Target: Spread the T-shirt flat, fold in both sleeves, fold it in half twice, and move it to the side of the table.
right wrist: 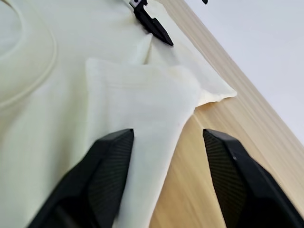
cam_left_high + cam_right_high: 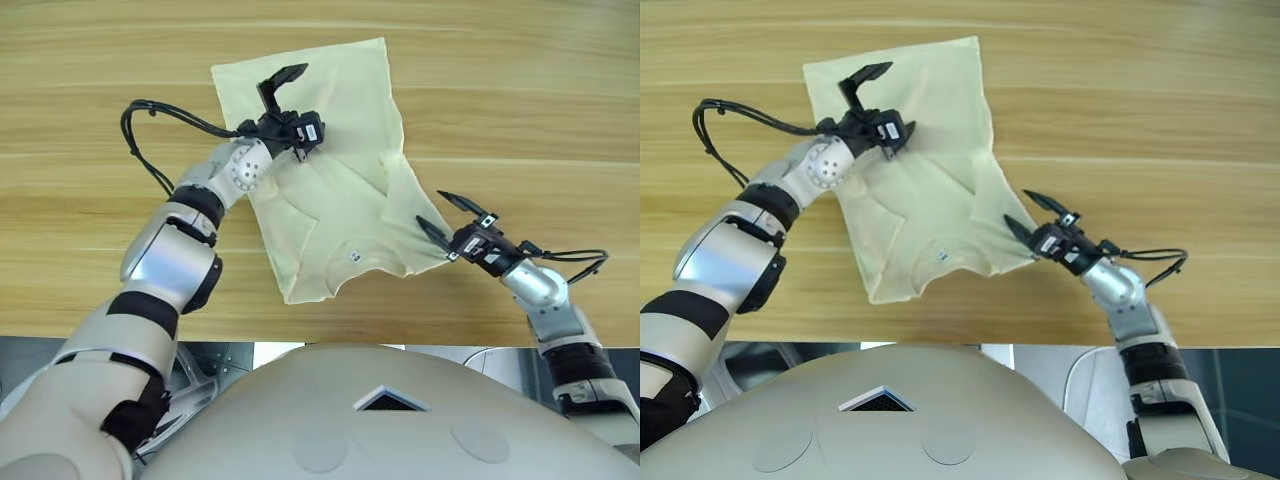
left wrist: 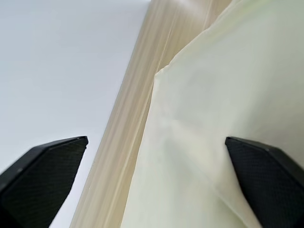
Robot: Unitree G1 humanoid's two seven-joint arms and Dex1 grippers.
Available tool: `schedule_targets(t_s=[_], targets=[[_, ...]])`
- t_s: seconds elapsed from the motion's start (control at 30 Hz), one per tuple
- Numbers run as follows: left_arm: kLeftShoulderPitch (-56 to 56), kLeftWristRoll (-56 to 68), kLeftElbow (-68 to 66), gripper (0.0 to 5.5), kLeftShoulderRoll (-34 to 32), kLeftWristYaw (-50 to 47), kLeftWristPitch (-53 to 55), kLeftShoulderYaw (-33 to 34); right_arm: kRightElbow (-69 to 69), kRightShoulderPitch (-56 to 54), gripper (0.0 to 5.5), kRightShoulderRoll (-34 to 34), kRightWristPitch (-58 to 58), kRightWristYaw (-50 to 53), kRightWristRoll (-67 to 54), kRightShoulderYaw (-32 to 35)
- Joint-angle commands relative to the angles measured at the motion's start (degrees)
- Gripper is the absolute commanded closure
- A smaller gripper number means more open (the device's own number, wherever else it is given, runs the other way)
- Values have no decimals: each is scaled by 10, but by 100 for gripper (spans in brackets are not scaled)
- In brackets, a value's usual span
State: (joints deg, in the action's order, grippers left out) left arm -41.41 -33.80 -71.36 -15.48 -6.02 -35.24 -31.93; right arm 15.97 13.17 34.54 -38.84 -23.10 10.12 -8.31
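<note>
A pale yellow T-shirt (image 2: 340,190) lies on the wooden table (image 2: 520,90), its collar (image 2: 355,252) toward me and its hem at the far side. My left gripper (image 2: 282,78) hovers open over the shirt's far left part, near the hem corner; in the left wrist view its fingers (image 3: 42,175) straddle the shirt's edge (image 3: 161,95). At the right sleeve (image 1: 142,95) my right gripper (image 2: 430,207) is open, with the sleeve's edge between its fingers (image 1: 111,161). That sleeve is partly turned in over the body.
Bare wood surrounds the shirt on all sides, with wide room to the far right and far left. A black cable (image 2: 150,120) loops off the left wrist above the table. The table's near edge (image 2: 430,343) runs just below the collar.
</note>
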Motion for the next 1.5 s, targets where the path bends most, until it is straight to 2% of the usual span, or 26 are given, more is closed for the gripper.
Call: schedule_targets(t_s=[0.03,0.17,0.37,0.47,0.57,0.67,0.83,1.0,1.1,1.17,1.23,1.37,1.5], targets=[[53,-20,-41,10,-23,19,48,-10,18,14,279,10,24,-12,14,-5],[52,-20,-37,10,-20,5,28,-8,-27,-11,279,-23,9,-11,-67,14],[50,-24,-26,10,-20,-7,-28,-13,-201,-30,279,-74,67,-54,-276,10],[50,-31,-25,10,-19,-14,-42,-19,-215,-72,279,-110,120,-28,-280,13],[46,-37,-23,10,-16,-25,-58,-26,-140,-124,279,-131,135,18,-180,14],[42,-51,-27,10,-9,-33,-54,-42,-7,-210,279,-146,118,58,-93,5],[20,-55,-26,10,-1,-71,-42,-43,290,-385,279,-182,110,107,-25,-5],[4,-51,0,10,-21,-144,-64,-27,471,-452,279,-190,101,148,28,-23],[45,-46,95,10,-61,-161,-127,-12,513,-472,279,-192,95,179,47,-26],[134,2,248,10,-101,-111,-186,4,525,-477,279,-193,89,190,42,-17],[227,54,399,10,-133,-69,-200,15,530,-475,279,-196,80,192,33,-6],[389,162,619,10,-170,5,-174,5,529,-468,279,-199,67,193,16,16],[484,180,679,10,-211,114,-103,-21,528,-468,279,-183,61,202,1,42]])
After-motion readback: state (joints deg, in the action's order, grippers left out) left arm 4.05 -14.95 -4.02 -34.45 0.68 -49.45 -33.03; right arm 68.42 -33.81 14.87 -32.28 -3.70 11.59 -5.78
